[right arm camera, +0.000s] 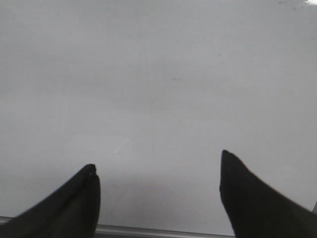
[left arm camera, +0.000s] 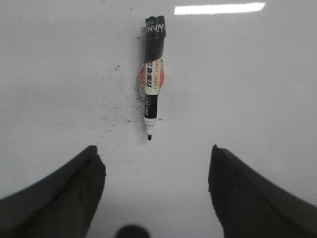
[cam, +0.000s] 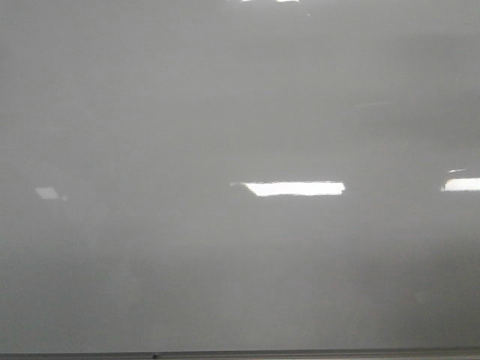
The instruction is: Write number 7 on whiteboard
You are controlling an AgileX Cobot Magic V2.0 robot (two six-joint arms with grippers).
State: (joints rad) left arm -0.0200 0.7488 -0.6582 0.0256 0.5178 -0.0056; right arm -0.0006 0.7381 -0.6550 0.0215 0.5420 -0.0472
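The whiteboard [cam: 225, 112] fills the front view, glossy pale grey, with its thin grey frame edge along the bottom; neither arm shows there. No number 7 shows in any view. In the left wrist view a marker [left arm camera: 152, 84] with a white labelled body, black taped end and bare black tip lies on the whiteboard [left arm camera: 247, 89], its tip toward my left gripper [left arm camera: 154, 156], which is open and empty a short way from it. In the right wrist view my right gripper [right arm camera: 158, 166] is open and empty over the bare whiteboard [right arm camera: 158, 74], near its frame edge [right arm camera: 148, 231].
Bright rectangular light reflections [cam: 295, 188] lie on the board in the front view, another at the right edge [cam: 461, 184]. Small black ink specks [left arm camera: 119, 99] are scattered round the marker in the left wrist view.
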